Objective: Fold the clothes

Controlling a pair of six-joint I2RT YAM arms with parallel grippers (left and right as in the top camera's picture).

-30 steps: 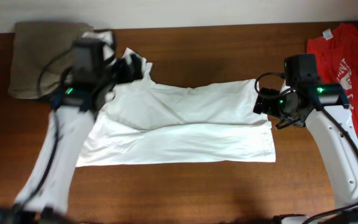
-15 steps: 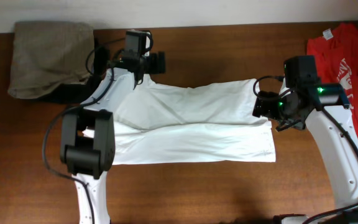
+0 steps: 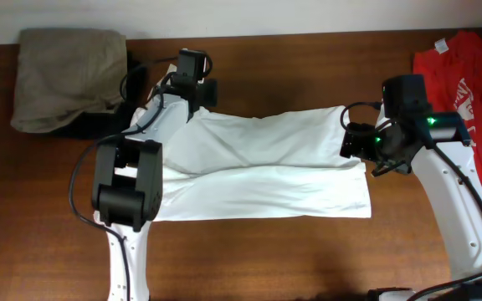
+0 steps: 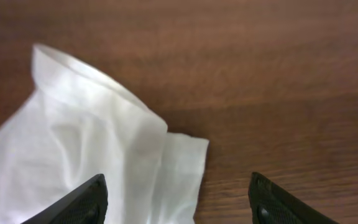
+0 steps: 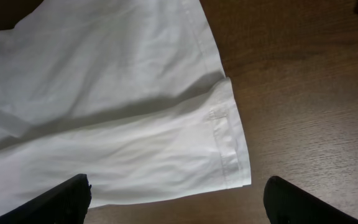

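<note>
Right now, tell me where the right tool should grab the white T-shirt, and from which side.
Take the hem corner of the white T-shirt, at the end nearest the right tool. The stitched edge lies flat there with the table showing beside it, so coming in from the table side, one finger under the edge, looks best.

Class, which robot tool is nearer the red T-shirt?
Right. The right tool sits close to the red T-shirt; the left tool is at the white T-shirt's far end.

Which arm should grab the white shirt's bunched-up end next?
Probably left: the left gripper, open, hovers over the bunched end of the white T-shirt; the right gripper is at the opposite hem.
</note>
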